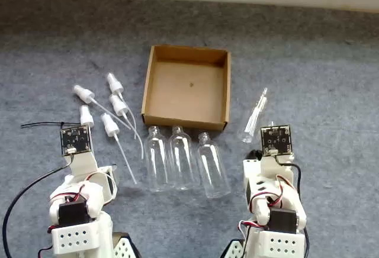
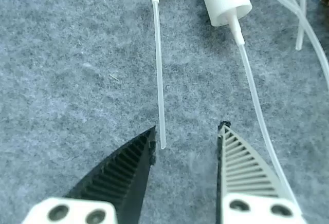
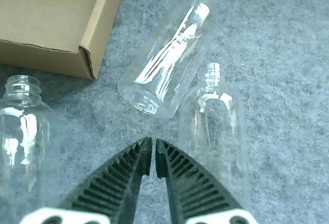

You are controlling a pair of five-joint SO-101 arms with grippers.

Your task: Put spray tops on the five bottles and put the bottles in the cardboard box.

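There is one cardboard box [image 1: 186, 86] in the middle of the gray table [image 1: 331, 63]. It is open on top.

There are five white spray tops [image 1: 110, 125]. They lie in a bunch on the table, to the left of the box. Each one has a long thin tube [image 2: 158, 70].

There are five clear bottles, and all of them lie on their sides on the table, outside the box. Three bottles [image 1: 182, 156] lie in a row, side by side, just in front of the box. Their open necks point at the box. A fourth bottle [image 1: 254, 116] lies to the right of the box. A fifth bottle [image 3: 216, 121] lies just beside it, under the right arm. From above it is mostly hidden, but I think its neck peeks out next to the arm.

The left hand [image 2: 187, 131] is released, with its two fingers partly spread. It is low over the table, near the spray tops. The end of one tube lies between its fingertips, close to the black one. It is not holding anything.

The right hand [image 3: 153, 142] is clenched, with its fingers almost touching and nothing between them. It points at the fourth and fifth bottles.
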